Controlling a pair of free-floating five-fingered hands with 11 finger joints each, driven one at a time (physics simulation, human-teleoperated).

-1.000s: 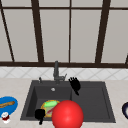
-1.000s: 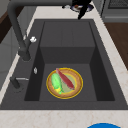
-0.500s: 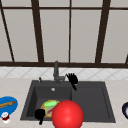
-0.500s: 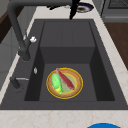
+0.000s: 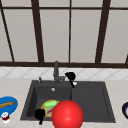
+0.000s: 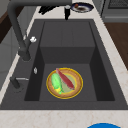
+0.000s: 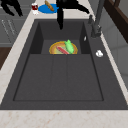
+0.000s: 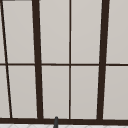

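Note:
My right hand (image 5: 70,75) hovers over the back of the dark sink (image 5: 90,100), just beside the end of the faucet (image 5: 56,72). Its fingers are loosely extended, one pointing down, and it holds nothing. In the right side view this hand (image 7: 68,4) is above the basin's far end, and in the left side view the hand (image 6: 50,9) sits under the spout (image 6: 40,3). My left hand (image 5: 39,114) hangs open at the sink's front left edge. A yellow-rimmed plate (image 6: 75,91) with a green and a red item lies in the basin.
A big red ball (image 5: 67,115) shows low in the front view. On the left counter lie a blue plate (image 5: 7,105) with a brown item and a small jar (image 5: 5,117). A dark bowl (image 5: 125,110) stands on the right counter.
My right hand has moved back toward the window wall and the faucet spout. The left hand and the plate have not moved.

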